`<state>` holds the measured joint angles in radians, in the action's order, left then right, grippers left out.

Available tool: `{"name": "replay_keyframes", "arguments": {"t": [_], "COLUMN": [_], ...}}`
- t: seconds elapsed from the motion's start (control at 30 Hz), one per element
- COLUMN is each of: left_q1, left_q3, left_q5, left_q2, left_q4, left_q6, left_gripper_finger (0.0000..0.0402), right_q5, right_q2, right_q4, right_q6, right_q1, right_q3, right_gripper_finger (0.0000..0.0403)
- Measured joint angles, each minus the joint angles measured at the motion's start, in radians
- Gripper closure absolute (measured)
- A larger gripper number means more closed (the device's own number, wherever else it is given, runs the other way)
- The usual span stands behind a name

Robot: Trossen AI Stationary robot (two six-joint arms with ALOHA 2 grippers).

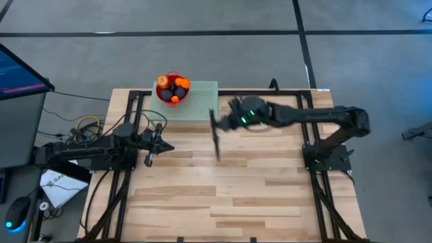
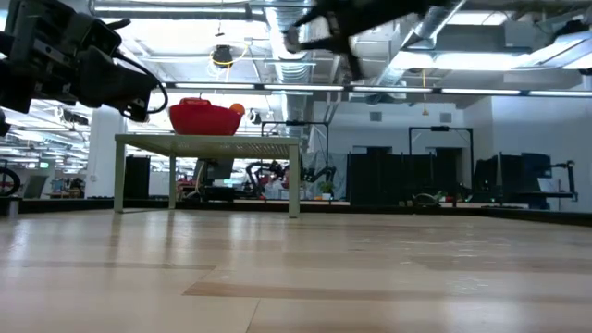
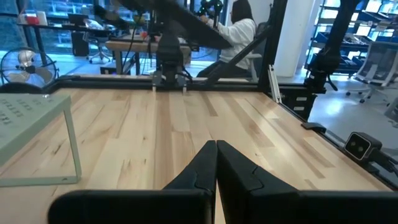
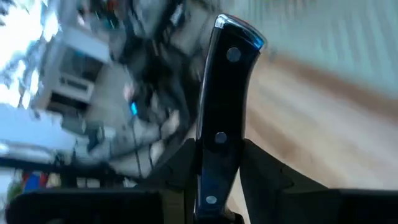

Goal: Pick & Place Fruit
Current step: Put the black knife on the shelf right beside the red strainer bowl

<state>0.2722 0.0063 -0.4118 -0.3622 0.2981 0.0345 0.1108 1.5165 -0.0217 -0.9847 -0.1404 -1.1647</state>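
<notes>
The right gripper (image 1: 217, 124) pinches a knife (image 1: 216, 138) at frame centre — the fruit (image 1: 174, 89) sits in a red bowl (image 1: 162, 95) at upper left — while the left gripper (image 1: 150, 159), fingers pressed together, waits lower left.

Wooden table (image 1: 223, 196) bears a green stand (image 1: 196, 101).

Table front lies open — only the raised stand (image 1: 196, 101) and bowl (image 1: 172, 90) obstruct.
</notes>
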Motion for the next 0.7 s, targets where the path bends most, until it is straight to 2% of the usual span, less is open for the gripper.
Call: {"name": "replay_keyframes", "arguments": {"t": [0.13, 0.4, 0.57, 0.7], "left_q1": [0.000, 0.000, 0.000, 0.000], "left_q3": [0.000, 0.000, 0.000, 0.000], "left_q5": [-0.001, -0.003, -0.003, -0.003], "left_q2": [0.000, 0.000, 0.000, 0.000], "left_q4": [0.015, 0.025, 0.032, 0.040], "left_q6": [0.000, -0.002, -0.003, -0.003], "left_gripper_finger": [0.0400, 0.0400, 0.0400, 0.0400], "right_q5": [0.001, 0.019, 0.024, 0.018], "right_q2": [0.152, 0.496, 0.656, 0.733], "right_q4": [-0.053, -0.402, -0.505, -0.561], "right_q6": [-0.022, -0.062, -0.084, -0.107], "right_q1": [-0.094, -0.209, -0.247, -0.279], "right_q3": [-0.237, -0.681, -0.865, -0.960], "right_gripper_finger": [0.0318, 0.0301, 0.0304, 0.0305]}}
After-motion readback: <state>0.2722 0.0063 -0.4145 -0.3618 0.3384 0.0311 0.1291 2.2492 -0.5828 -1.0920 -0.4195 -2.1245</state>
